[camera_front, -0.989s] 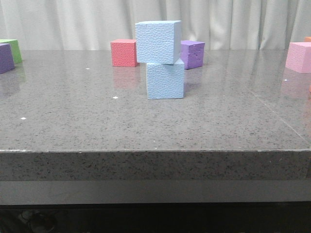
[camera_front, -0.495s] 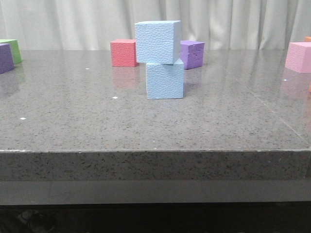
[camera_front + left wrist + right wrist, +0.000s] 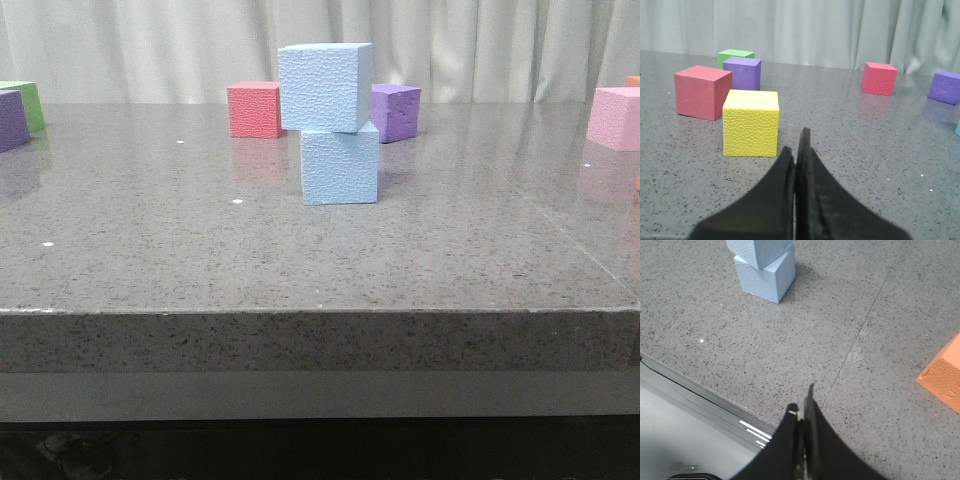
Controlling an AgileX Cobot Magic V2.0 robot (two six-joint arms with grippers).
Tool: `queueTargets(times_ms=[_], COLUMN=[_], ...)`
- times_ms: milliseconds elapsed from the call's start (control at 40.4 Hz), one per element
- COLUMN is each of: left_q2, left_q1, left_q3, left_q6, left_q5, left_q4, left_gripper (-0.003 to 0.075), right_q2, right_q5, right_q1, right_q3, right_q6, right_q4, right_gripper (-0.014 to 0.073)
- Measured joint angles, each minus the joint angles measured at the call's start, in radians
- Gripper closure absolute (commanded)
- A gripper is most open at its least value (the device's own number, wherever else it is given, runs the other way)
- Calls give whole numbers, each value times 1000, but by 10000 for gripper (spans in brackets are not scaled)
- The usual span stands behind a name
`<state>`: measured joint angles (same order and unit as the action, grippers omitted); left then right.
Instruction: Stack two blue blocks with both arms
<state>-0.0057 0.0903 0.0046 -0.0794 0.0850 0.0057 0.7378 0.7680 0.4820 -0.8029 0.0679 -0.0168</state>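
**Inspector:** Position of the task items?

**Assistant:** The upper blue block (image 3: 325,87) sits on the lower blue block (image 3: 340,166) near the middle of the grey speckled desk (image 3: 150,250). The upper one is offset toward the robot's left and overhangs that edge; it is also turned slightly against the one below. Both are touching, and nothing else touches them.

**Inspector:** Left pincer?

**Assistant:** The left pincer (image 3: 796,150) has its fingers pressed together with no gap showing, and it grips nothing. It hangs above bare desk, with a yellow cube (image 3: 751,122) just ahead of it. Further off stand a large red cube (image 3: 702,92), a purple cube (image 3: 742,73) and a green cube (image 3: 735,56).

**Inspector:** Right pincer?

**Assistant:** The right pincer (image 3: 802,407) is likewise fully closed and empty. It hangs over the desk's near edge, well apart from the stack. An orange cube (image 3: 943,375) lies off to one side.

**Inspector:** Surroundings of the stack?

**Assistant:** Behind it, a small red cube (image 3: 255,108) and a second purple cube (image 3: 396,111); a pink cube (image 3: 615,117) at the far right.
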Motion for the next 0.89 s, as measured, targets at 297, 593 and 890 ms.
queueTargets(times_ms=[297,593,890], left_q2=[0,0,0], left_q1=[0,0,0], left_q3=[0,0,0], left_q6=[9,11,11], left_q5=[-2,-2,-2], left_q4=[-6,-6,-6], left_gripper=[738,738,738], right_q2=[0,0,0], right_q5=[0,2,2], right_q1=[0,0,0], right_q3=[0,0,0], right_q6=[0,0,0], right_q4=[0,0,0], right_gripper=[663,663,663])
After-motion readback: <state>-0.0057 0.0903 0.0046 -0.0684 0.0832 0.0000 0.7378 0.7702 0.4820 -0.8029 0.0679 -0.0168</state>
